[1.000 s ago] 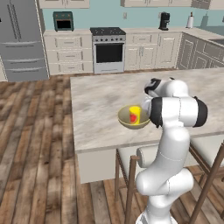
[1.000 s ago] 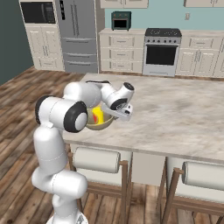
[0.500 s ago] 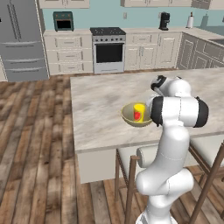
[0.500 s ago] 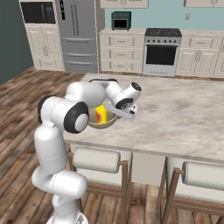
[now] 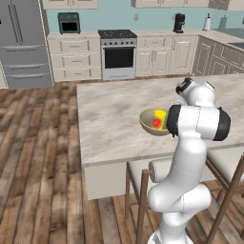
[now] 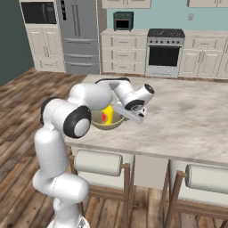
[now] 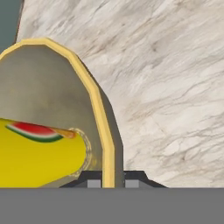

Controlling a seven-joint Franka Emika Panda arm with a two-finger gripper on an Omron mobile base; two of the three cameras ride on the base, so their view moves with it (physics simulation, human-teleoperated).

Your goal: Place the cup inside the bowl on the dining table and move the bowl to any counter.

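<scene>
The olive-tan bowl (image 5: 149,126) (image 6: 109,123) is near the front edge of the dining table (image 5: 109,119) (image 6: 191,120). The small yellow cup (image 5: 158,118) (image 6: 107,114) with its red patch stands inside it. In the hand view the bowl's yellow rim (image 7: 94,94) runs down between my two fingertips, and the cup (image 7: 39,153) stands upright in the bowl at the lower left. My gripper (image 7: 113,179) (image 6: 121,112) is shut on the bowl's rim at the side toward the table's middle. The marble top (image 7: 175,87) shows behind the bowl.
Two stools (image 6: 98,162) (image 6: 207,178) stand against the table's near side. The counter (image 5: 152,35) (image 6: 124,32) runs along the teal back wall with a stove (image 5: 118,55) in it and a fridge (image 5: 24,43) to its left. Wooden floor (image 5: 43,152) surrounds the table.
My hand has turned and shifted toward the table's middle, and the bowl with the cup in it has moved a little with it.
</scene>
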